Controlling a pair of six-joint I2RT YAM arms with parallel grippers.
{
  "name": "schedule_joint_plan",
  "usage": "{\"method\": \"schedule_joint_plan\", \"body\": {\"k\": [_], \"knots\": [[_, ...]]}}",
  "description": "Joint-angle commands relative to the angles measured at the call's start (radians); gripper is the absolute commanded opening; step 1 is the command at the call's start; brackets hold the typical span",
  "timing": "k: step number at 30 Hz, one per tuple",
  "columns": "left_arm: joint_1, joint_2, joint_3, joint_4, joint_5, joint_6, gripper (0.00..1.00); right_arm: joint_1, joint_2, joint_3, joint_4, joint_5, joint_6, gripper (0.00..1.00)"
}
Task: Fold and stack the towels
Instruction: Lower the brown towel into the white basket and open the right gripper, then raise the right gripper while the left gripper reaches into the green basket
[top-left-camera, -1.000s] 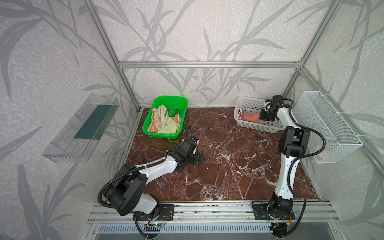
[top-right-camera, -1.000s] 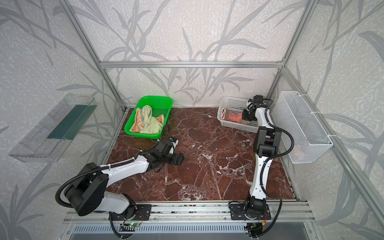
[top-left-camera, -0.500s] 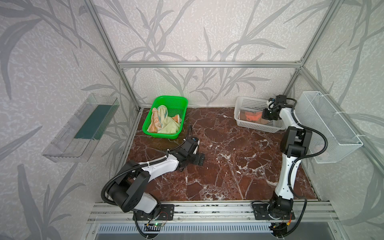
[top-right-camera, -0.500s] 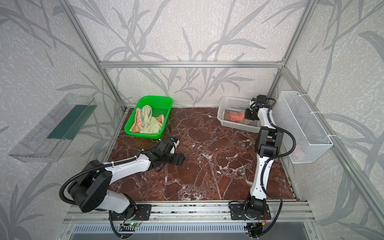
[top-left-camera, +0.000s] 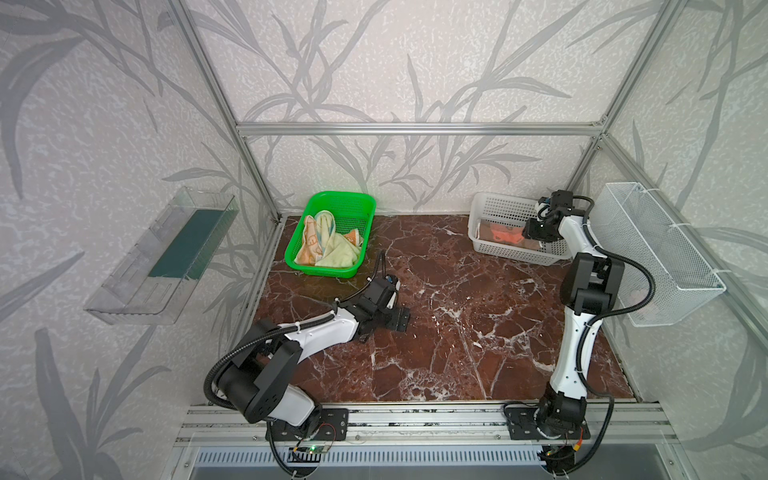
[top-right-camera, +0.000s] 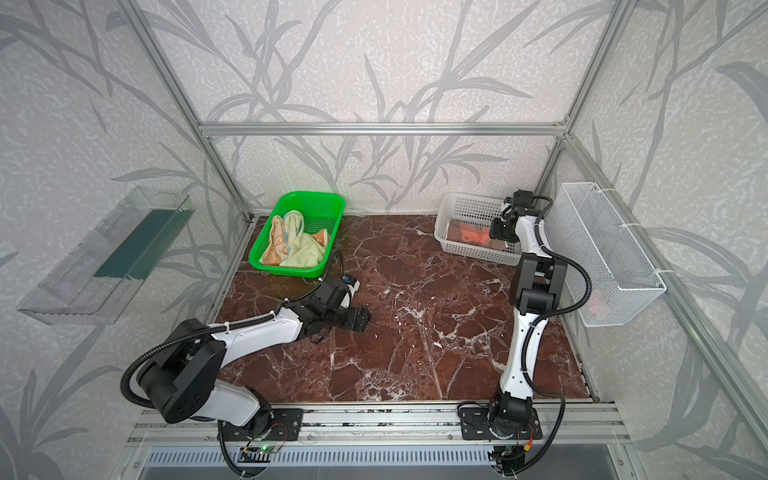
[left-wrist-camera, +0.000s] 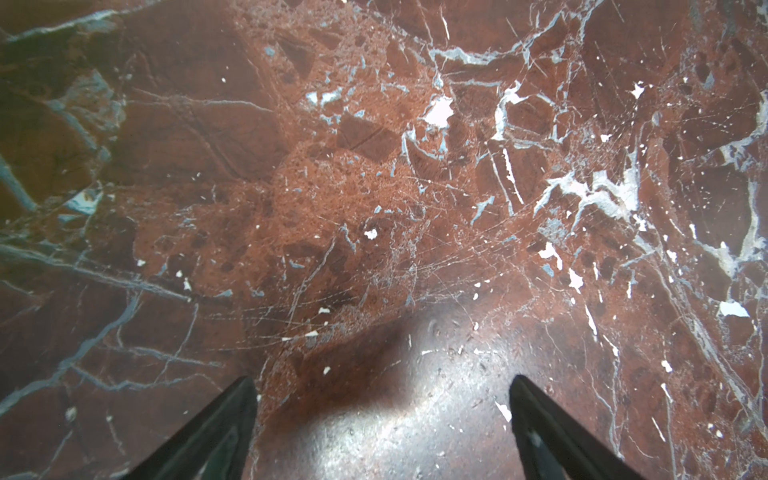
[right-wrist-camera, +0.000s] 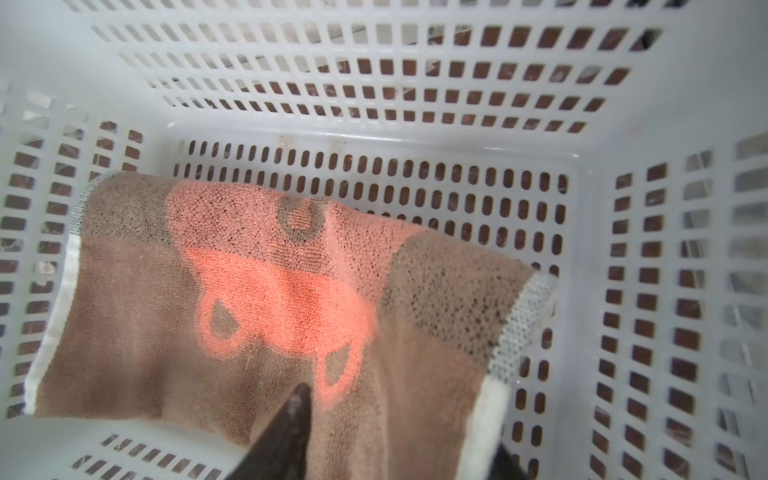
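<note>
The brown towel with the salmon-orange bear lies folded on the floor of the white basket, at the back right in both top views. My right gripper hangs low inside that basket with its jaws apart. One corner of the towel lies loosely between its fingers. The pale yellow towel and the orange-cream towel with cartoon faces sit crumpled in the green basket. My left gripper rests open and empty on the marble table.
A white wire basket hangs on the right wall, close to my right arm. A clear plastic shelf is fixed to the left wall. Bare red-brown marble lies between the two arms.
My right gripper's jaws have parted, letting go of the bear towel in the white basket. The left arm has stayed where it was.
</note>
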Motion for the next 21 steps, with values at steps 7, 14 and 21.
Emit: {"method": "schedule_joint_plan", "body": {"k": [7, 14, 21], "knots": [[-0.001, -0.028, 0.017, 0.008, 0.012, 0.005, 0.95, -0.003, -0.075, -0.052, -0.007, 0.072, -0.002, 0.95], [-0.001, -0.02, 0.037, -0.03, -0.007, 0.016, 0.95, -0.002, -0.158, -0.117, 0.017, 0.065, -0.021, 0.99], [-0.003, -0.022, 0.048, -0.037, -0.003, 0.026, 0.95, 0.008, -0.257, -0.206, 0.046, 0.019, -0.044, 0.99]]}}
